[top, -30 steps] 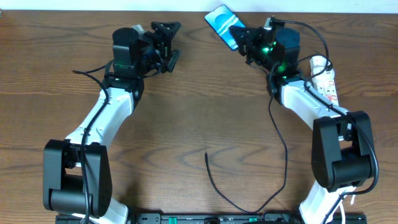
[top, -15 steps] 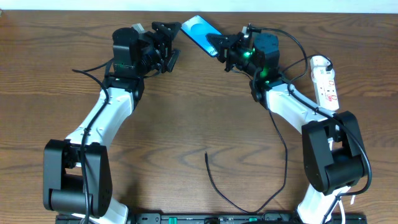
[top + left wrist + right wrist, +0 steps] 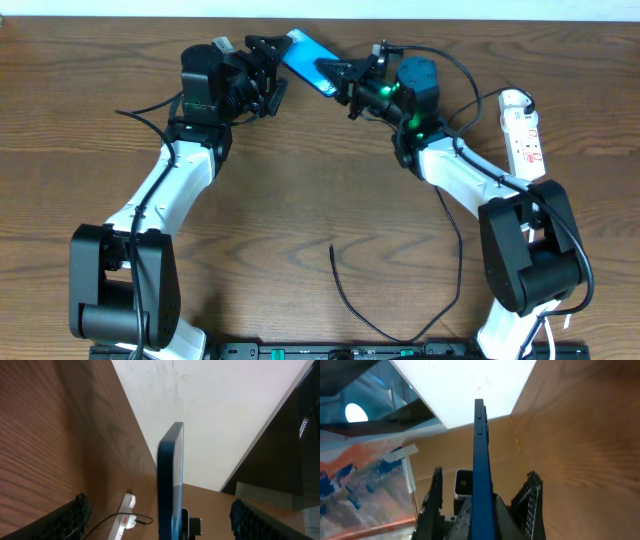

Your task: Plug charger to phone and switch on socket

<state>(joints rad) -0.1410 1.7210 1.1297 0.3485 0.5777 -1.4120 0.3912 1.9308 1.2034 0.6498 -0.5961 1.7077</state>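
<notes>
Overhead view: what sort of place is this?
Likely a robotics lab bench: a white-and-black left robot arm and its twin right arm stand on a brown wood-grain table, with a narrow white power strip beside the right one.

Blue-screened phone point(image 3: 306, 57), white socket point(image 3: 524, 132) with red markings, black charger point(image 3: 336, 272), brown woodgrain table point(image 3: 300, 180)

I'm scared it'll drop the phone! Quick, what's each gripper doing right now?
Left gripper: open, holding nothing.
Right gripper: jaws closed on the phone.
</notes>
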